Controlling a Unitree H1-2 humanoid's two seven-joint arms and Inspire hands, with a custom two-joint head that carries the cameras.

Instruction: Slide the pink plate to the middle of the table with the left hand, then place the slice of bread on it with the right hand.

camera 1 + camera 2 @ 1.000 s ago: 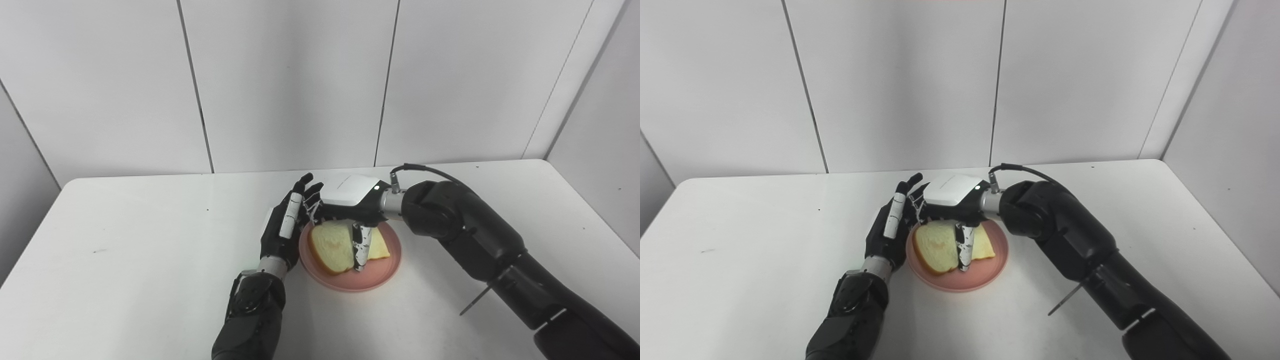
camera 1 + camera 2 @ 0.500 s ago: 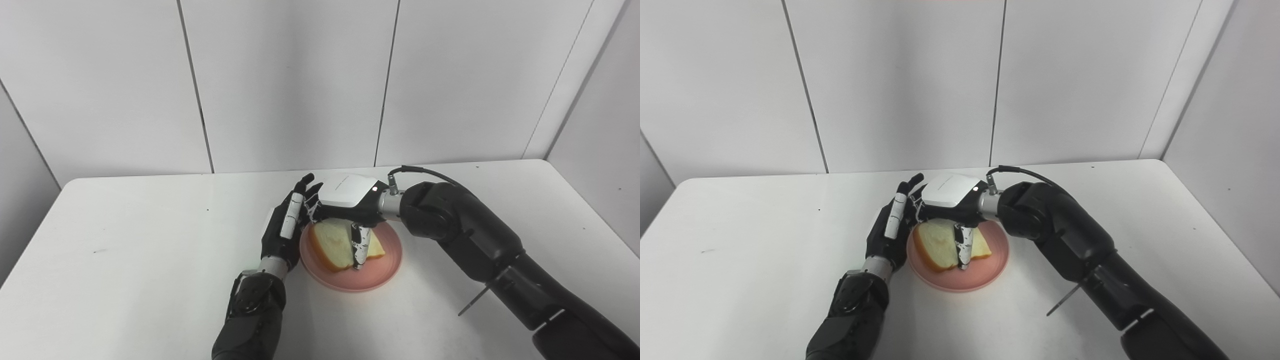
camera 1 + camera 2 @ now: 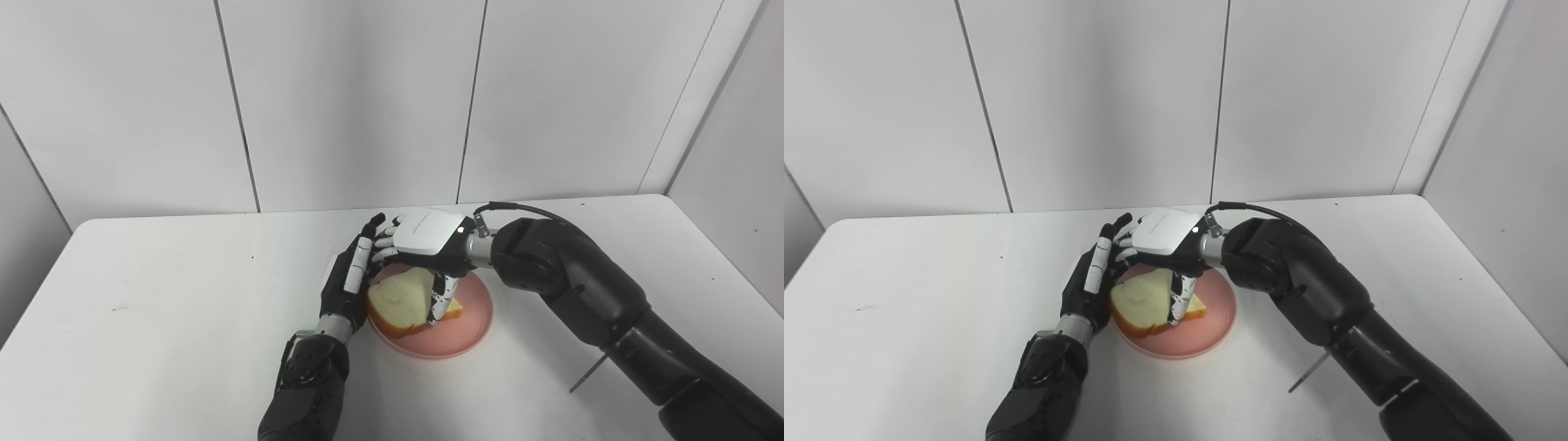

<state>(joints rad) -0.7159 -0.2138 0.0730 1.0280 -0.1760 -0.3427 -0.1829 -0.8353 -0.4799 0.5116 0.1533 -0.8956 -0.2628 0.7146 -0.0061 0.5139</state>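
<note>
The pink plate (image 3: 473, 320) lies near the middle of the white table (image 3: 153, 294). A slice of bread (image 3: 395, 299) rests on its left half, tilted, with its lower left crust over the plate's left rim. My right hand (image 3: 424, 240) hovers just above the bread. Its fingers are spread out to the left and its thumb (image 3: 438, 299) still lies against the front of the slice. My left hand (image 3: 346, 282) stands open and upright against the plate's left rim, palm facing the bread and holding nothing.
White wall panels (image 3: 355, 104) close the table at the back and on the right. My right forearm (image 3: 612, 318) crosses the table's right front. The table's left edge (image 3: 37, 318) and rounded back corners are in view.
The right hand has lifted a little and its fingers have spread off the bread. The slice has shifted left toward my left hand and tipped. The left hand and plate have stayed put.
</note>
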